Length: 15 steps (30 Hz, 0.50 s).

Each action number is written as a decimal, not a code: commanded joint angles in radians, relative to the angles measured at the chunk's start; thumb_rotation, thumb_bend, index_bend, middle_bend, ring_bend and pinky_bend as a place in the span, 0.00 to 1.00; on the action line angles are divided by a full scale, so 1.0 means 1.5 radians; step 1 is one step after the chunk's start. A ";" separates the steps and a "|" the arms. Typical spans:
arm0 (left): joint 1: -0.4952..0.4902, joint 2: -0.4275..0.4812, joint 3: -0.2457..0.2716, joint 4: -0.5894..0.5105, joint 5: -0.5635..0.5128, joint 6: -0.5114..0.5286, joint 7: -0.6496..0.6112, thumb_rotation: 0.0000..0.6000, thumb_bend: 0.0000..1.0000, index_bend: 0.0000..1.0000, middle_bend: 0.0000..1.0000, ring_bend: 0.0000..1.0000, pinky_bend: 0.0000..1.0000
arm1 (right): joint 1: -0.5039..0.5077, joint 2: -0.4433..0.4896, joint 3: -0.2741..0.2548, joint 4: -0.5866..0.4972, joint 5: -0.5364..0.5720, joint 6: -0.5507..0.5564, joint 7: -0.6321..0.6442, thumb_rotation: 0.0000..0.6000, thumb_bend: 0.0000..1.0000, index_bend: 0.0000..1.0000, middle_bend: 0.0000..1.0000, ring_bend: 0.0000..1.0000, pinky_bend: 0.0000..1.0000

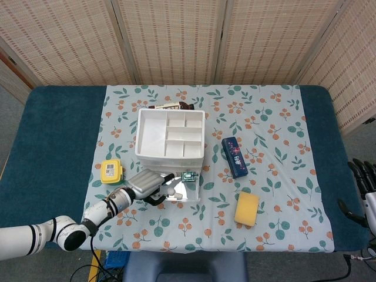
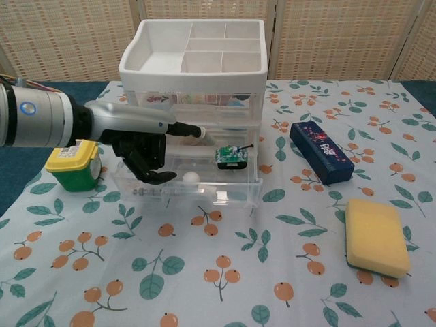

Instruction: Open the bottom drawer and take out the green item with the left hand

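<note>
Across the tabletop (image 1: 53, 147), seen from the head view, a leafy cloth (image 1: 276, 164) is lying under a white drawer unit (image 1: 170, 134), and woven screens (image 1: 176, 41) are standing behind. Open cloth is showing along the near edge. At the right edge the right robot hand (image 1: 364, 188) is hanging, fingers apart, holding nothing.

From the chest view, the left robot hand (image 2: 143, 146) is reaching into the open bottom drawer (image 2: 187, 184), fingers curled loosely, gripping nothing. The green item (image 2: 230, 156) is sitting in that drawer, apart from the fingers. A yellow sponge (image 2: 376, 236) is lying on the cloth to the right.
</note>
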 commanded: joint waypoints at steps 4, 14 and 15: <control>-0.025 -0.012 0.009 0.014 -0.042 0.000 0.014 1.00 0.45 0.02 0.95 1.00 1.00 | -0.003 0.000 0.000 0.002 0.001 0.003 0.002 1.00 0.33 0.00 0.04 0.00 0.00; -0.063 -0.011 0.025 0.025 -0.099 -0.009 0.032 1.00 0.45 0.02 0.95 1.00 1.00 | -0.007 0.000 0.001 0.003 0.005 0.005 0.004 1.00 0.33 0.00 0.04 0.00 0.00; -0.067 -0.009 0.026 0.024 -0.102 -0.011 0.034 1.00 0.45 0.03 0.95 1.00 1.00 | -0.007 0.000 0.001 0.003 0.005 0.005 0.004 1.00 0.33 0.00 0.04 0.00 0.00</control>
